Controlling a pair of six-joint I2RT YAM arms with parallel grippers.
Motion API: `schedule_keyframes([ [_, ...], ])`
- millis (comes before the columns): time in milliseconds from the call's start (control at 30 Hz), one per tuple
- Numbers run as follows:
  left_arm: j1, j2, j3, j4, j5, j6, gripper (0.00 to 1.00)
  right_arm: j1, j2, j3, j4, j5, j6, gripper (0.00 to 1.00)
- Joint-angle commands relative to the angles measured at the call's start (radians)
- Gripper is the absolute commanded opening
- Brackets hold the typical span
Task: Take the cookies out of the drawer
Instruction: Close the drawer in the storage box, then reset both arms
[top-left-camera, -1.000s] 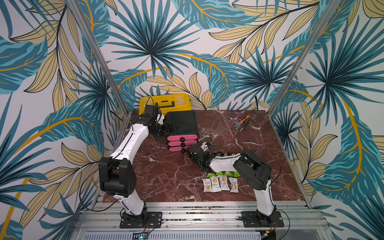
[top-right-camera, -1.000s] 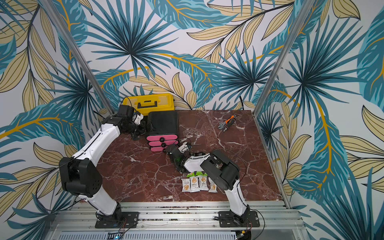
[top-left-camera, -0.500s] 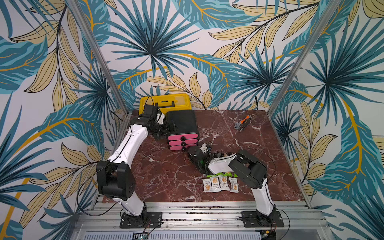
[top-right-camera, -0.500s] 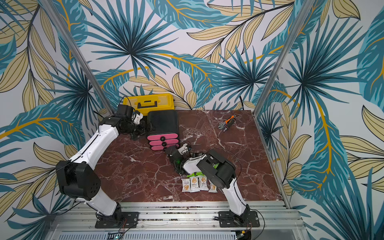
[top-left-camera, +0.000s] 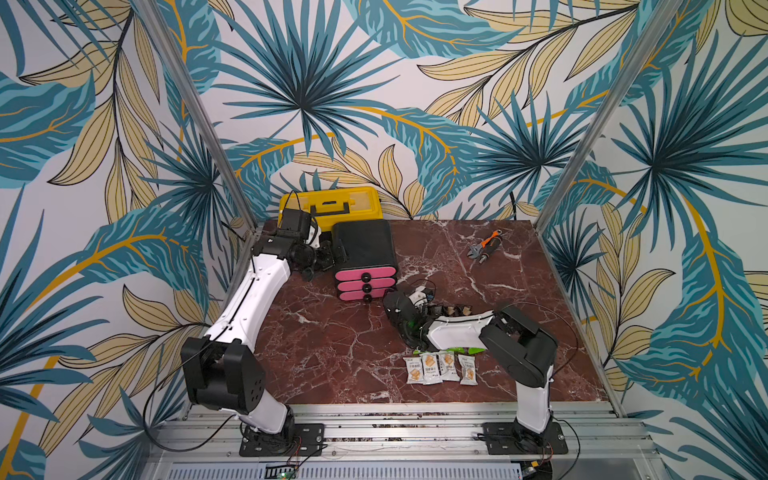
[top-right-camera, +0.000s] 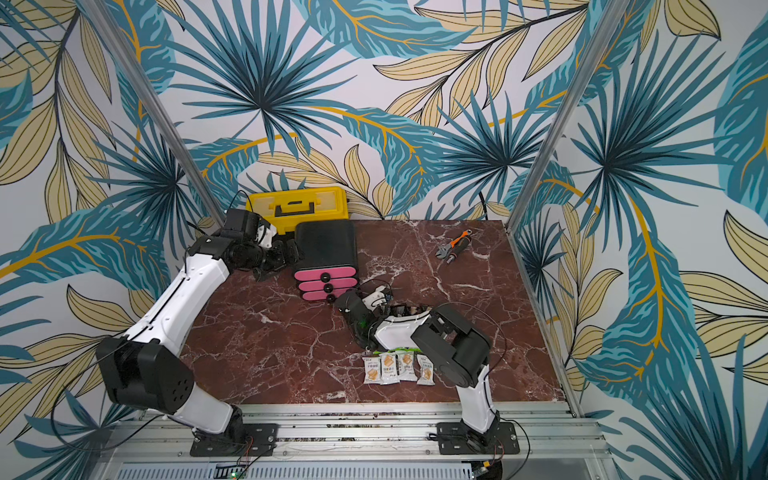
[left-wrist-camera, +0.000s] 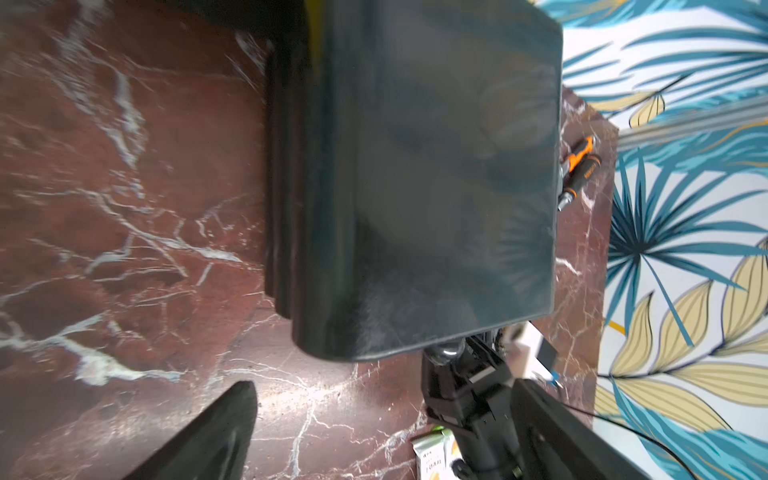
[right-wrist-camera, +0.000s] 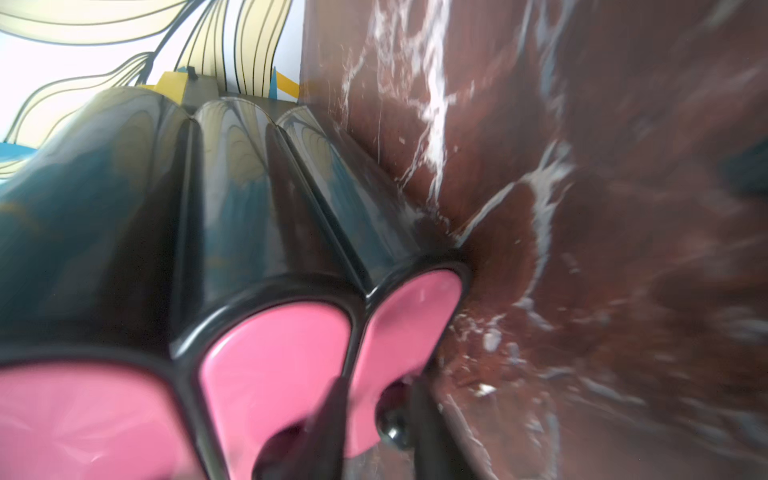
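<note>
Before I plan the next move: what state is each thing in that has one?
Top drawer: shut.
Middle drawer: shut.
Bottom drawer: shut.
Yellow toolbox: closed.
White cookie packets: out, in a row on the table.
Green cookie packets: out, partly under the right arm.
Black cookie packets: out, beyond the right arm.
Left gripper: open, holding nothing.
Right gripper: open, jaws either side of the bottom drawer's knob.

From high at six o'clock, we see the whole marble table (top-left-camera: 324, 353) in both top views. Our left wrist camera, close at nine o'clock, faces the drawer cabinet (left-wrist-camera: 415, 166); our right wrist camera hugs its pink drawer fronts (right-wrist-camera: 270, 353). All views share that cabinet.
</note>
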Motion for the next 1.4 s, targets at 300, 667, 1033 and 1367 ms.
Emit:
schedule_keyframes([
  [300, -0.067, -0.353, -0.377, 0.568, -0.373, 0.118, 1.00, 0.009, -0.589, 0.075, -0.930, 0.415, -0.713, 1.00],
  [667, 0.043, -0.424, -0.981, 1.275, -0.641, 0.430, 1.00, -0.325, -0.729, -0.297, -0.698, 0.589, -1.286, 0.99],
  [1033, 0.064, -0.073, -1.077, 1.711, -0.641, 0.544, 1.00, -0.585, -0.547, -0.548, 0.146, 0.242, -1.641, 1.00],
  [1367, 0.071, 0.053, -1.202, 2.037, -0.638, 0.541, 1.00, -0.788, -0.414, -0.516, 0.242, -0.180, -1.585, 0.99],
])
